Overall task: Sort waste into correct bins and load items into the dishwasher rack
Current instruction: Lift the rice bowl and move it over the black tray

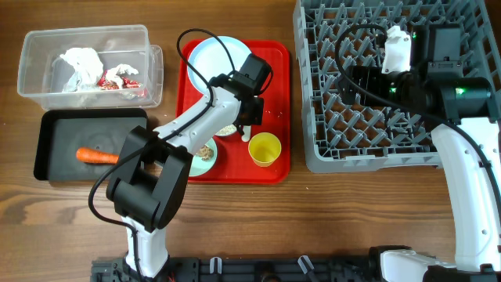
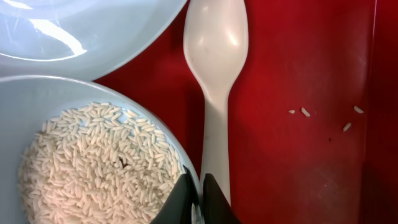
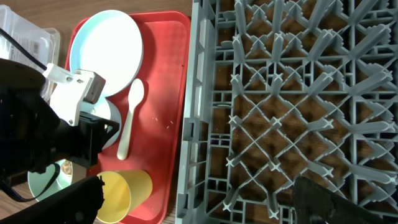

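Note:
My left gripper [image 2: 199, 196] is shut on the rim of a pale blue bowl [image 2: 37, 99] full of white rice [image 2: 93, 162], on the red tray [image 2: 298, 62]. The white spoon [image 2: 214, 50] lies just right of it, and the pale blue plate [image 2: 74, 25] lies beyond. In the overhead view the left gripper [image 1: 244, 124] is over the tray's middle. A second bowl [image 1: 205, 157] holds brownish food. The yellow cup [image 1: 264, 149] stands nearby. My right gripper [image 3: 199, 205] is open and empty above the grey dishwasher rack [image 3: 280, 93].
The clear tub [image 1: 31, 70] at the far left holds the crumpled wrapper [image 1: 86, 66]. The black tray [image 1: 47, 157] below it holds the carrot [image 1: 98, 156]. A few loose rice grains [image 2: 305, 112] lie on the red tray. The rack [image 1: 313, 149] sits right of the red tray.

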You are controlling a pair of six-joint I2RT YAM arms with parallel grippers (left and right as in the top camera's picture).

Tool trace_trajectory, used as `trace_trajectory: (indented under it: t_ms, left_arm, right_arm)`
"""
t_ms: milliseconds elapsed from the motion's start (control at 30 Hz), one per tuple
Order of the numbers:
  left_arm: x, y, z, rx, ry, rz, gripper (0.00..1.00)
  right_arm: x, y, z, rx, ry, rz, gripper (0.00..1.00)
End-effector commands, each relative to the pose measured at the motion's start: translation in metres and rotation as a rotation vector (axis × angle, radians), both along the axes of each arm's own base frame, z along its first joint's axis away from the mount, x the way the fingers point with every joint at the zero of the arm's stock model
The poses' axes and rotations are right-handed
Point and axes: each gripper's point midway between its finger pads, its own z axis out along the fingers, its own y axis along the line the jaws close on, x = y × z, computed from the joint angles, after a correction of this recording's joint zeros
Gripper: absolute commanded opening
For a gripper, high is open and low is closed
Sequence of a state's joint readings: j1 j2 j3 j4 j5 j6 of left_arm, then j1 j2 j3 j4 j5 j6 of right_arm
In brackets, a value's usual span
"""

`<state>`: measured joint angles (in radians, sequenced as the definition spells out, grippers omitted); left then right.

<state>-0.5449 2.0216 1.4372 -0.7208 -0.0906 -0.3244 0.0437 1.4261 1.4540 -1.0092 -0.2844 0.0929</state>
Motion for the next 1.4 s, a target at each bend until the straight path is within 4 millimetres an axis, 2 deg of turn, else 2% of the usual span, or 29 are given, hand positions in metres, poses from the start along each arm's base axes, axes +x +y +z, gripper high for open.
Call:
trace_trajectory:
  t_ms: [0, 167, 267, 433, 567, 667, 700, 800, 867, 967, 1133, 1367]
  left_arm:
    - [-0.003, 0.000, -0.013, 0.012, 0.019, -0.003, 0.04]
    - [-0.003, -0.001, -0.002, 0.009, 0.014, -0.003, 0.04]
    - [-0.001, -0.002, 0.026, -0.005, -0.008, -0.003, 0.04]
    - [0.004, -0.006, 0.094, -0.069, -0.099, -0.003, 0.04]
    - [-0.005, 0.008, 0.140, -0.150, -0.120, 0.017, 0.04]
    - [-0.017, 0.038, 0.162, -0.193, -0.088, 0.096, 0.04]
    - [-0.024, 0.056, 0.168, -0.206, -0.063, 0.133, 0.04]
    - [-0.037, 0.098, 0.175, -0.208, -0.003, 0.232, 0.04]
    - [-0.047, 0.136, 0.174, -0.186, 0.046, 0.307, 0.04]
    - [-0.055, 0.170, 0.170, -0.211, 0.104, 0.323, 0.04]
    - [-0.058, 0.221, 0.166, -0.303, 0.112, 0.387, 0.04]
    - [-0.061, 0.276, 0.150, -0.644, -0.002, 0.455, 0.04]
  right_arm:
    - [0.002, 0.000, 0.002, 0.015, 0.001, -0.011, 1.00]
    - [0.002, 0.000, 0.002, 0.015, 0.001, -0.011, 1.00]
    - [0.002, 0.000, 0.002, 0.015, 0.001, -0.011, 1.00]
    - [0.002, 0.000, 0.002, 0.015, 0.001, -0.011, 1.00]
    - [0.002, 0.000, 0.002, 0.014, 0.001, -0.009, 0.99]
    - [0.003, -0.001, 0.002, 0.010, -0.001, -0.011, 1.00]
    - [0.003, -0.001, 0.002, 0.007, -0.001, -0.012, 1.00]
    - [0.003, -0.001, 0.002, 0.007, -0.002, -0.012, 1.00]
    - [0.003, -0.001, 0.002, 0.007, -0.002, -0.012, 1.00]
    - [0.003, -0.001, 0.002, 0.007, -0.002, -0.012, 1.00]
    - [0.002, -0.001, 0.002, 0.007, 0.000, -0.013, 1.00]
    - [0.003, -0.001, 0.002, 0.008, 0.000, -0.013, 1.00]
